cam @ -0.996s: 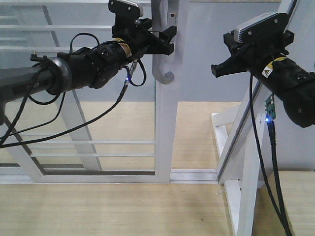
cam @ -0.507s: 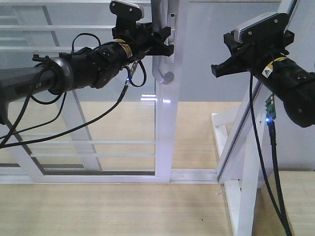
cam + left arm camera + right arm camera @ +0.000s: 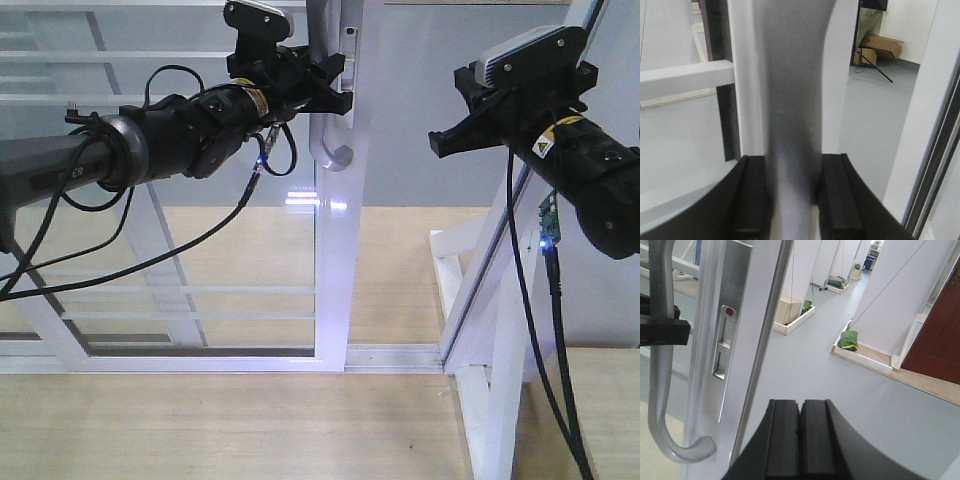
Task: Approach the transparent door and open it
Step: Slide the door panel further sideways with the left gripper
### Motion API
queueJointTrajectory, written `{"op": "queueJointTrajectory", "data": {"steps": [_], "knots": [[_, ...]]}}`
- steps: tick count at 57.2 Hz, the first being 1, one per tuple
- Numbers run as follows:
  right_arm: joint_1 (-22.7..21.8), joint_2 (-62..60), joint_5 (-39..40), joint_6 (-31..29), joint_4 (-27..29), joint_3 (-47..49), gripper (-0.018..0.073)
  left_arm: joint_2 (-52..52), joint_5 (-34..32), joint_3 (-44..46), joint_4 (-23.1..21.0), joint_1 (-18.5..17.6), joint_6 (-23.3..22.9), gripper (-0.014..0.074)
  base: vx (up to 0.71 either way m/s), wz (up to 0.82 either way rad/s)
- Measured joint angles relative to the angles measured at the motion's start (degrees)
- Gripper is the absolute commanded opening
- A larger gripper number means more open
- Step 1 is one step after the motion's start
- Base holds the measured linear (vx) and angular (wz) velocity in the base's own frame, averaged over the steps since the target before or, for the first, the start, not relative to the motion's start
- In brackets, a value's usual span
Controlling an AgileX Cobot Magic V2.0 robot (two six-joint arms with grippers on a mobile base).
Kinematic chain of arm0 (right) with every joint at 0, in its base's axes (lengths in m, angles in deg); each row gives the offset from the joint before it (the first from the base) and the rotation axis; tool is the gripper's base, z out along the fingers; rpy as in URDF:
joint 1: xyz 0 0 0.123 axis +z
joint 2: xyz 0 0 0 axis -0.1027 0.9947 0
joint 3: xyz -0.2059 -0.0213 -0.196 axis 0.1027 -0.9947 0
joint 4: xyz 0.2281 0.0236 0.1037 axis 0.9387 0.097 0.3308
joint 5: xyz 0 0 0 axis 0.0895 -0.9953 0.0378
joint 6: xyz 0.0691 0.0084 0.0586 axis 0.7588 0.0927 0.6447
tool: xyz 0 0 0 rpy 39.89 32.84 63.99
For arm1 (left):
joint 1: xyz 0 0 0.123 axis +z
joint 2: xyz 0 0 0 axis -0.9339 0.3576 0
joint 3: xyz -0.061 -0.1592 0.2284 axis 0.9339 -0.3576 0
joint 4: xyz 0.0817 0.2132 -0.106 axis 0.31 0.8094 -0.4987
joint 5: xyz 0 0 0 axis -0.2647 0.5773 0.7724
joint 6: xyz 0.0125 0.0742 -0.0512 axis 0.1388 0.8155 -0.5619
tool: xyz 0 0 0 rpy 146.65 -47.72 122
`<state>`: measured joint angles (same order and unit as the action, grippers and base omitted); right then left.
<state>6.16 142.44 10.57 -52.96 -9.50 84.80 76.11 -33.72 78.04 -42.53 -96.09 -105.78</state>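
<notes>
My right gripper (image 3: 800,440) hangs pressed together, idle; my left gripper (image 3: 792,180) pinches the grey pull handle (image 3: 790,90). Reaching and grasping are done; the transparent door (image 3: 338,290), straight ahead, seems barely opened, so pulling remains.

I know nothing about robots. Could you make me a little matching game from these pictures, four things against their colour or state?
Things:
1. left gripper
2. right gripper
3. pull handle
4. lock dot

States:
A. red
B. shut, holding nothing
C. grey, hooked at its lower end
D. clamped on the pull handle

Pairs: 1-D; 2-B; 3-C; 4-A
</notes>
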Motion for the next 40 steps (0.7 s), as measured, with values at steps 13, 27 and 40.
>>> {"op": "queueJointTrajectory", "data": {"steps": [13, 27, 40], "knots": [[0.00, 0.00, 0.00, 0.00, 0.00, 0.00, -0.0006, -0.59, 1.58, 0.00, -0.39, 0.42, 0.22, -0.0003, 0.00, 0.00], [0.00, 0.00, 0.00, 0.00, 0.00, 0.00, -0.0006, -2.00, 5.15, -0.23, -0.01, 1.49, 1.07, 0.0000, 0.00, 0.00], [0.00, 0.00, 0.00, 0.00, 0.00, 0.00, -0.0006, -3.27, 8.02, -0.75, 0.19, 2.59, 1.12, 0.0000, 0.00, 0.00]]}}
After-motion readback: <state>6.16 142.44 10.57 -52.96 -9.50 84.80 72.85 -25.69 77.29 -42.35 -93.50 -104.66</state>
